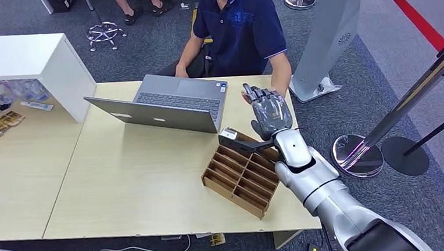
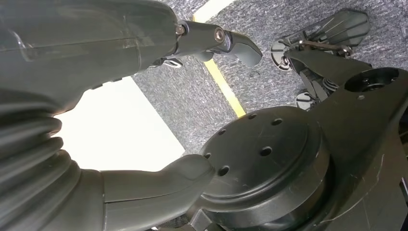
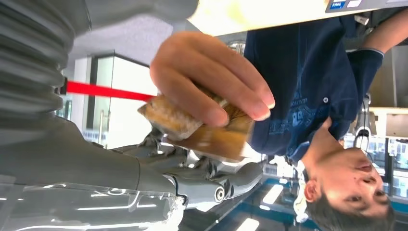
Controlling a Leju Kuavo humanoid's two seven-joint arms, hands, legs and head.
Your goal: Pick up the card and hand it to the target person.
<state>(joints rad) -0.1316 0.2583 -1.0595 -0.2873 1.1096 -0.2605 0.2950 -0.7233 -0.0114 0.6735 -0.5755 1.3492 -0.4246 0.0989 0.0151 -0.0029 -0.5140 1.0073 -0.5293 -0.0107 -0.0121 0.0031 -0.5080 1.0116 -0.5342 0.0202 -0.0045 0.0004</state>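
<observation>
My right hand (image 1: 271, 115) is raised over the table's far edge, fingers up, in front of the seated person in a dark blue shirt (image 1: 241, 25). In the right wrist view a brown card (image 3: 211, 137) lies against my fingers (image 3: 202, 175), and the person's hand (image 3: 211, 79) grips it from above. My thumb (image 3: 144, 7) stands well apart from the card, so it is not pinched. My left hand (image 2: 144, 57) hangs beside my body with its fingers stretched out and nothing in it.
A wooden slotted box (image 1: 243, 176) sits on the table (image 1: 136, 183) just below my right wrist. An open laptop (image 1: 166, 103) stands before the person. A white shelf (image 1: 29, 58) is at the far left. Barrier posts (image 1: 358, 155) stand to the right.
</observation>
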